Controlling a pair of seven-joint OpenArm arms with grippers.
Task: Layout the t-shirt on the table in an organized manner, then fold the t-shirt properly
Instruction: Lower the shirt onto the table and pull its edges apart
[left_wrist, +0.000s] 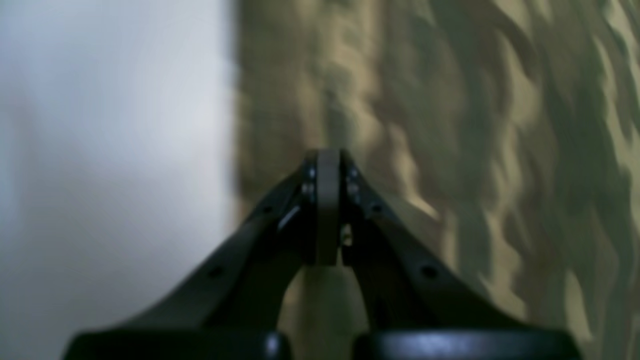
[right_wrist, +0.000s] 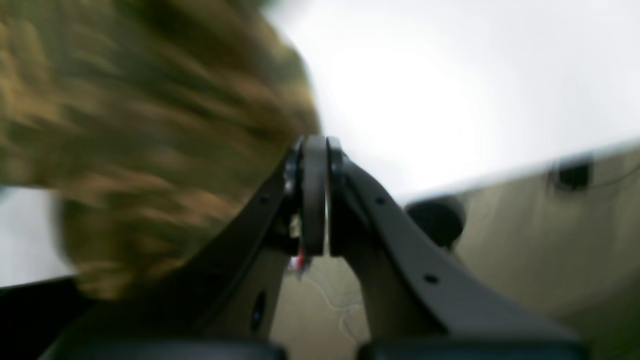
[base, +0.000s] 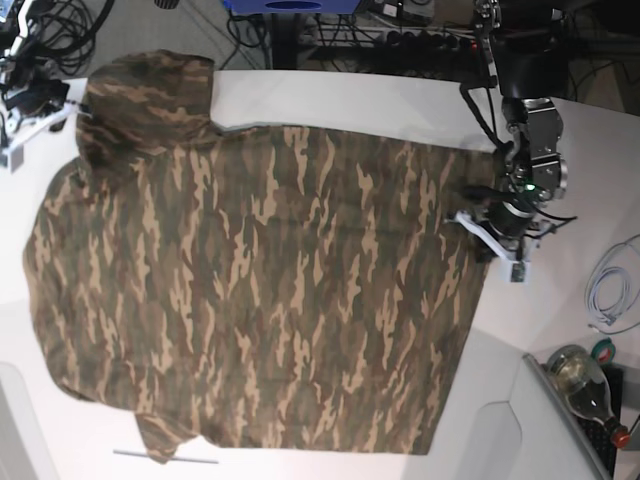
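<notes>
The camouflage t-shirt (base: 270, 290) lies spread wide on the white table (base: 400, 100), with one sleeve (base: 150, 90) reaching toward the far left corner. My right gripper (base: 72, 108) is at that sleeve's tip. In the right wrist view its fingers (right_wrist: 315, 145) are shut, with blurred camouflage cloth (right_wrist: 150, 140) raised up against them, so it looks shut on the t-shirt. My left gripper (base: 476, 202) is at the shirt's right edge. Its jaws (left_wrist: 327, 156) are shut against the cloth (left_wrist: 450, 150), just inside the edge. Whether they pinch fabric does not show.
A glass bottle (base: 582, 376) and a grey tray (base: 510, 430) sit at the near right corner. A white cable (base: 605, 290) lies on the right. Dark cables (base: 60, 30) crowd the far side. A thin dark strip (base: 165, 457) lies by the shirt's lower left.
</notes>
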